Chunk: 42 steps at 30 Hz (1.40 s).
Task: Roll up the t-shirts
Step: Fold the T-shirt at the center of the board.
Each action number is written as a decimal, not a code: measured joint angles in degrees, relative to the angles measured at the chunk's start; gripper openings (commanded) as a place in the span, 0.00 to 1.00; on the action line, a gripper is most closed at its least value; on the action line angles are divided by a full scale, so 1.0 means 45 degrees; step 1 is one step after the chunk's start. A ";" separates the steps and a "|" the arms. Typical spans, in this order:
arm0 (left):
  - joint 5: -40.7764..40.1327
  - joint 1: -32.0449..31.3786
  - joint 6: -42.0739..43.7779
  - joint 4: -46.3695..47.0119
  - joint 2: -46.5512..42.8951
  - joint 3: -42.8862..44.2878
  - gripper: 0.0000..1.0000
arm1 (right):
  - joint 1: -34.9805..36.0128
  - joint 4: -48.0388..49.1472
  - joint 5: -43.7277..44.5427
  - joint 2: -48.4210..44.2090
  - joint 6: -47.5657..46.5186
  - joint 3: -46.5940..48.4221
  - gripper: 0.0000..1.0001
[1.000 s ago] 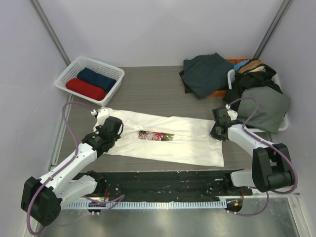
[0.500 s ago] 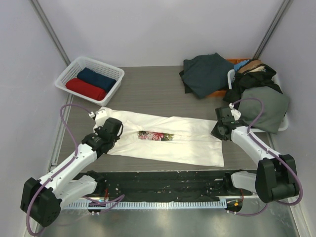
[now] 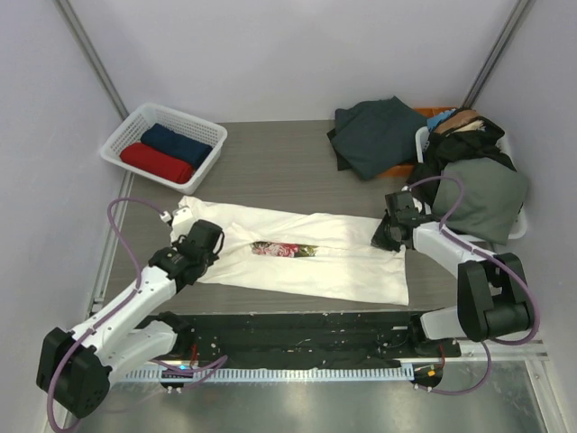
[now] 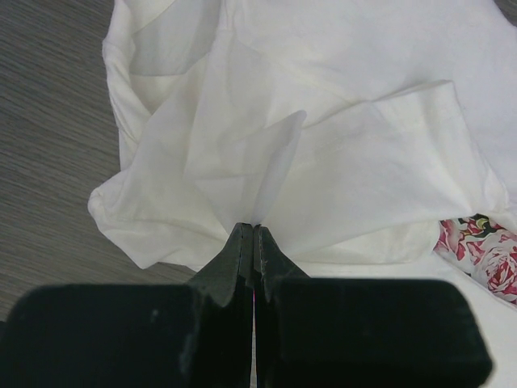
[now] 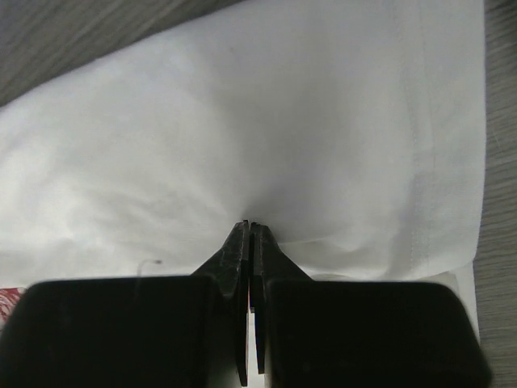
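One cream-white t-shirt (image 3: 306, 266) lies flat across the middle of the desk (image 3: 270, 171). The left pincer (image 4: 253, 232) is closed tight on a bunched fold at the shirt's left end. The right pincer (image 5: 251, 226) is closed and empty, sliding over the cloth at its right end. A pink rose print (image 3: 284, 249) shows in the shirt's middle. At the upper left, a white basket (image 3: 122, 137) holds a rolled red t-shirt (image 3: 155, 162) and a navy t-shirt (image 3: 176, 142). Dark clothes (image 3: 374, 135) lie heaped at the upper right.
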 measured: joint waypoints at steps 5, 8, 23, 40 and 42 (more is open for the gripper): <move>-0.0015 0.0000 -0.0185 -0.0325 -0.0554 0.0000 0.00 | 0.0000 0.0180 -0.0233 0.0155 0.0005 -0.0491 0.01; -0.0063 0.0000 -0.0350 -0.0500 -0.0821 0.0000 0.00 | 0.0000 0.0097 -0.0233 -0.0010 -0.0049 -0.0491 0.01; 0.0087 0.0000 -0.0826 -0.0753 -0.0729 -0.0063 0.00 | 0.3269 0.0918 -0.1928 0.1583 0.0117 0.2803 0.01; 0.0340 0.0000 -0.1171 -0.0957 -0.0738 -0.0364 0.04 | 0.6314 0.2977 -0.4007 0.7679 0.0855 0.6975 0.01; 0.0393 0.0000 -0.1185 -0.0957 -0.0695 -0.0437 0.10 | 0.6499 0.3274 -0.4235 0.7878 0.0986 0.6698 0.01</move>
